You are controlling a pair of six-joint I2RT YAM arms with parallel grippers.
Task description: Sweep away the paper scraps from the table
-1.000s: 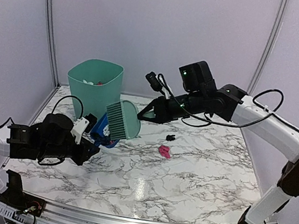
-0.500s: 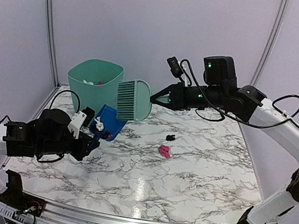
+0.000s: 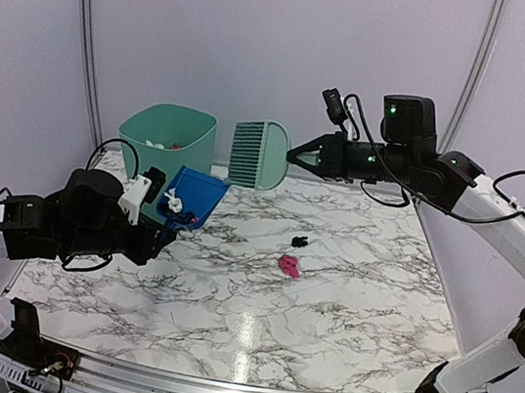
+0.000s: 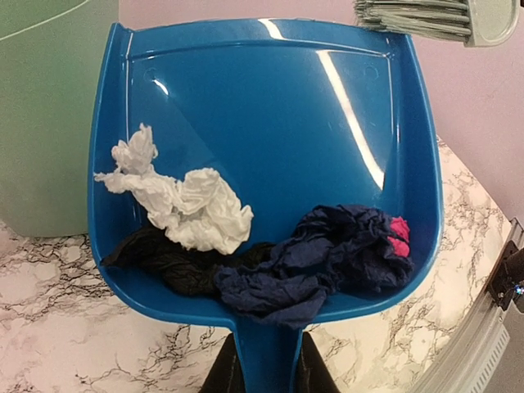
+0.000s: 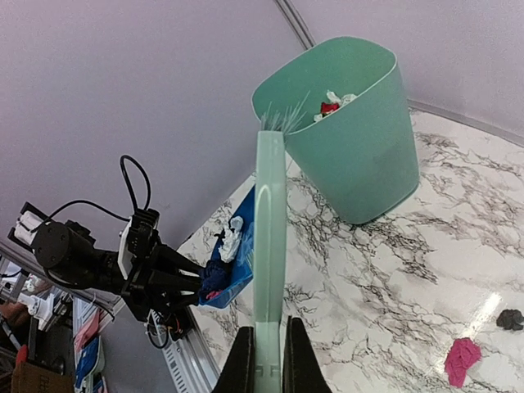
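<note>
My left gripper [image 3: 147, 222] is shut on the handle of the blue dustpan [image 3: 189, 196], held above the table [image 3: 324, 314] next to the bin. In the left wrist view the dustpan [image 4: 262, 106] holds paper scraps: a white one [image 4: 184, 201], a black one [image 4: 168, 262], a dark blue one [image 4: 319, 258] and a bit of pink [image 4: 399, 237]. My right gripper [image 3: 300, 157] is shut on the mint-green hand brush [image 3: 259, 155], raised high above the table. Its handle runs between my fingers in the right wrist view [image 5: 268, 270]. A pink scrap [image 3: 289, 265] and a black scrap [image 3: 300, 240] lie on the marble.
A mint-green bin [image 3: 165, 145] stands at the back left, with scraps inside [image 5: 332, 104]. Purple walls close in the back and sides. A metal rail [image 3: 234, 390] edges the near side.
My right gripper has lifted the brush up and to the right, away from the dustpan. My left gripper has raised the dustpan with its scraps off the table towards the bin.
</note>
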